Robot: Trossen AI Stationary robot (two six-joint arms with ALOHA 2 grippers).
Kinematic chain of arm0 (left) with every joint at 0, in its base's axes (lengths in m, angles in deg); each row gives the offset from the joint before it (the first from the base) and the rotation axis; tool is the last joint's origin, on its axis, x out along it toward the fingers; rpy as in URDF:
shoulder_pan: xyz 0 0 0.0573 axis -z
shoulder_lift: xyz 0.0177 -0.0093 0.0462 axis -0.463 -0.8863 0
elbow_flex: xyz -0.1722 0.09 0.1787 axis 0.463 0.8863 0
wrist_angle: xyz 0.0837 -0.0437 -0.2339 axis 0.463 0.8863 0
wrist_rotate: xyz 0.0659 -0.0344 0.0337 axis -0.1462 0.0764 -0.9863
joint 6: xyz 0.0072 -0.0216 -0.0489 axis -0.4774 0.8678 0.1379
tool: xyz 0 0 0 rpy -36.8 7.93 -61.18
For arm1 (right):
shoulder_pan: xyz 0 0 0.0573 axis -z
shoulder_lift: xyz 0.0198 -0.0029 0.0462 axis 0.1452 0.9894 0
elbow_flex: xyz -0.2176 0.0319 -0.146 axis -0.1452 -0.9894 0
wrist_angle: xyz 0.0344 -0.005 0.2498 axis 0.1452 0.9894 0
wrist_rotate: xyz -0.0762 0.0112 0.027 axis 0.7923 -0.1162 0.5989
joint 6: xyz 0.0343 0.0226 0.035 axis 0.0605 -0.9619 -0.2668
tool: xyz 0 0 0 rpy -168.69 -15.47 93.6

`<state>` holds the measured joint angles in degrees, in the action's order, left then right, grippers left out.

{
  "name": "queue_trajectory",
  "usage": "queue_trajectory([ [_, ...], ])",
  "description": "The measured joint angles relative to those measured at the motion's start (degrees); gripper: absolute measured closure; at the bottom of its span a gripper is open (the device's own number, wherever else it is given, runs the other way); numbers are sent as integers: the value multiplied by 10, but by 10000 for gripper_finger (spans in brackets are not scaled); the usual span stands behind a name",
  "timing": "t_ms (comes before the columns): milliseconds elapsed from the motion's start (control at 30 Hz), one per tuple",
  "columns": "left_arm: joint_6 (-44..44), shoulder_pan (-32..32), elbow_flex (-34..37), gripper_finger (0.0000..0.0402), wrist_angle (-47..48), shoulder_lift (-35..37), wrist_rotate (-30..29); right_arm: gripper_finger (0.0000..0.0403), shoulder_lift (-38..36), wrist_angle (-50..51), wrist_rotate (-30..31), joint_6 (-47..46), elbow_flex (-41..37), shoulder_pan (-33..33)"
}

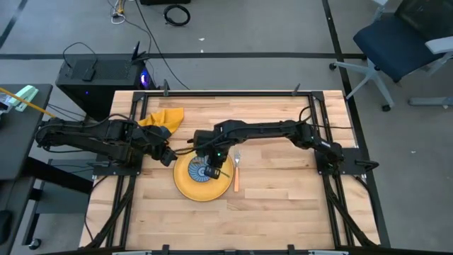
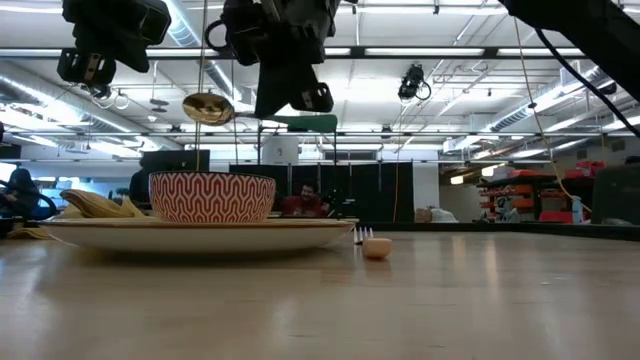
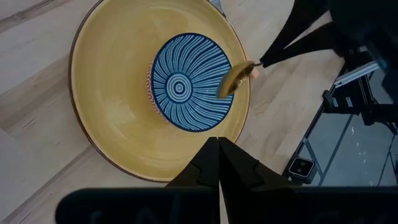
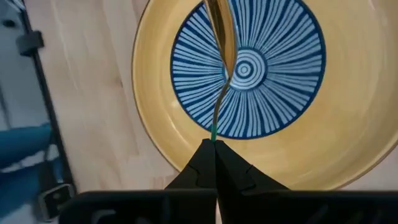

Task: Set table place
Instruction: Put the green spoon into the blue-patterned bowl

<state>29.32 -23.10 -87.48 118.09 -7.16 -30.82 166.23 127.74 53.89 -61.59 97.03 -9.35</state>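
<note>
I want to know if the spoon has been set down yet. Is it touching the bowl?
Apart. The low view shows the spoon hanging from the right gripper, with open background between it and the bowl rim.

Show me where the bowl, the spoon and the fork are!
bowl [image 3: 186,81]: left wrist view, on its blue striped inside.
spoon [image 4: 222,28]: right wrist view, on the gold scoop above the bowl; the right gripper [image 4: 214,144] holds its handle.
fork [image 1: 237,177]: high view, on the orange handle beside the plate [image 1: 185,185].
</note>
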Motion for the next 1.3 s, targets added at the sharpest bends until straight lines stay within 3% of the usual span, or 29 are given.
queue_trajectory([
  [267, 0, 0, 0, 392, -2, 0, 0, 403, 17, -1, -79, -68, 0, 21],
  [767, 0, 0, 0, 392, -16, 0, 0, 403, 30, 14, -131, -85, 0, 33],
  [1300, 0, 0, 0, 392, -15, 0, 0, 403, 30, -39, -210, -123, -87, 47],
])
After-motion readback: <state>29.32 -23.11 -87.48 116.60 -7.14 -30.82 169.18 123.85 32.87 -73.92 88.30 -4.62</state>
